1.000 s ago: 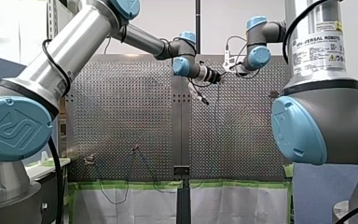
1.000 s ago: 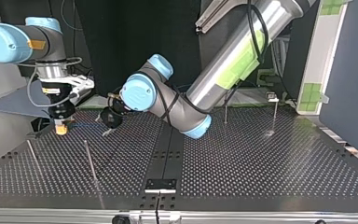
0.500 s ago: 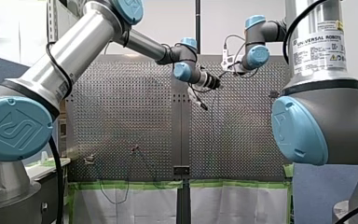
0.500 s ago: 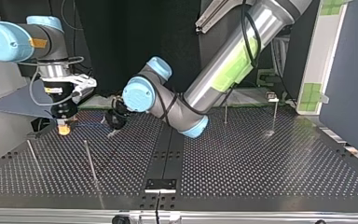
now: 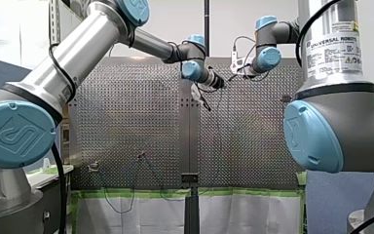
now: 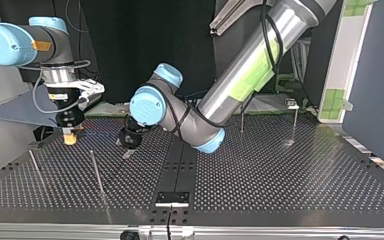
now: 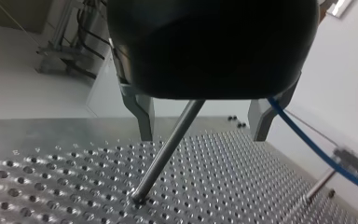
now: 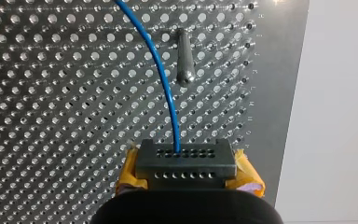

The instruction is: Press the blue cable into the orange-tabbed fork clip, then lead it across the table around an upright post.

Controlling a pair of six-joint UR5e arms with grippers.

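The blue cable (image 8: 161,74) runs out from between the yellow pads of my right gripper (image 8: 185,163), which is shut on it above the perforated table. In the top view this gripper (image 6: 69,138) hangs at the table's far left. My left gripper (image 7: 200,119) is open, its metal fingers (image 7: 141,116) wide apart. An upright post (image 7: 165,156) stands ahead, between them and untouched. The blue cable (image 7: 314,151) passes just outside one finger. In the top view my left gripper (image 6: 129,145) points down near the table's middle left. I cannot make out an orange tab on any clip.
Thin upright posts (image 6: 96,172) (image 6: 34,167) stand at the top view's left, two more (image 6: 242,120) (image 6: 295,122) at its far right by a small clip (image 6: 292,104). A short peg (image 8: 185,60) lies ahead of my right gripper. A black plate (image 6: 172,197) sits at the front edge.
My left gripper has moved towards the top view's near side, away from my right gripper. My right gripper has hardly moved and keeps the cable.
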